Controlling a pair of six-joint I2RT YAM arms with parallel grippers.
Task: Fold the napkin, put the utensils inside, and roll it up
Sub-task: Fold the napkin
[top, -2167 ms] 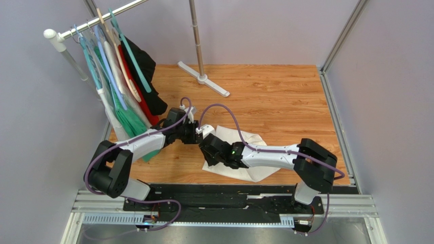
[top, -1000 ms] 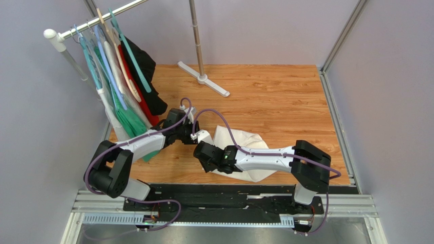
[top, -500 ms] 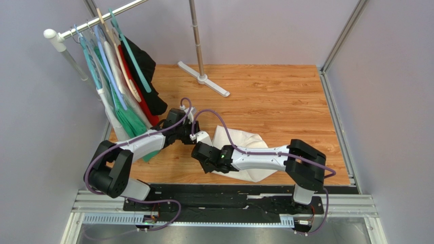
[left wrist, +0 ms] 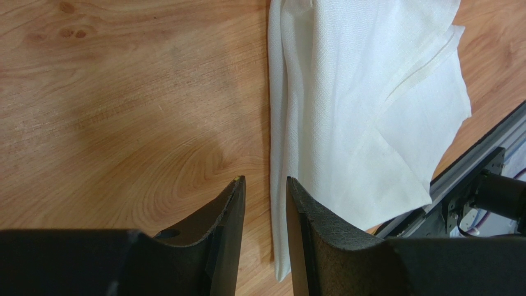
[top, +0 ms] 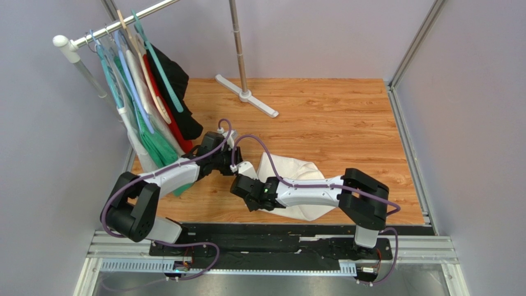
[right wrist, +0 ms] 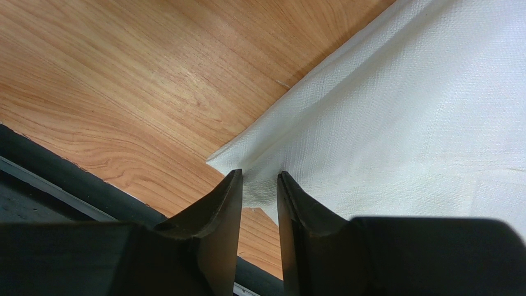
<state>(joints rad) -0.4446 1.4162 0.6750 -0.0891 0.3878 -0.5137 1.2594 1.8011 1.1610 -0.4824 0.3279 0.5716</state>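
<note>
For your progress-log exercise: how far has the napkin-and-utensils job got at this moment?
Done: the napkin lies loosely doubled over, its layers uneven. In hand: the right hand straddles one corner and the left hand straddles an edge; whether either grips is unclear. Left: tidy the fold, add utensils (none visible), roll.

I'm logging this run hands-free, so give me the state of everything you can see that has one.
napkin: bunched in loose folds on the table, not rolled.
right gripper: nearly shut, straddling a napkin corner, not yet gripping it.
left gripper: fingers narrowly apart over the napkin's edge; grip unclear.
garments: hanging on the rail.
</note>
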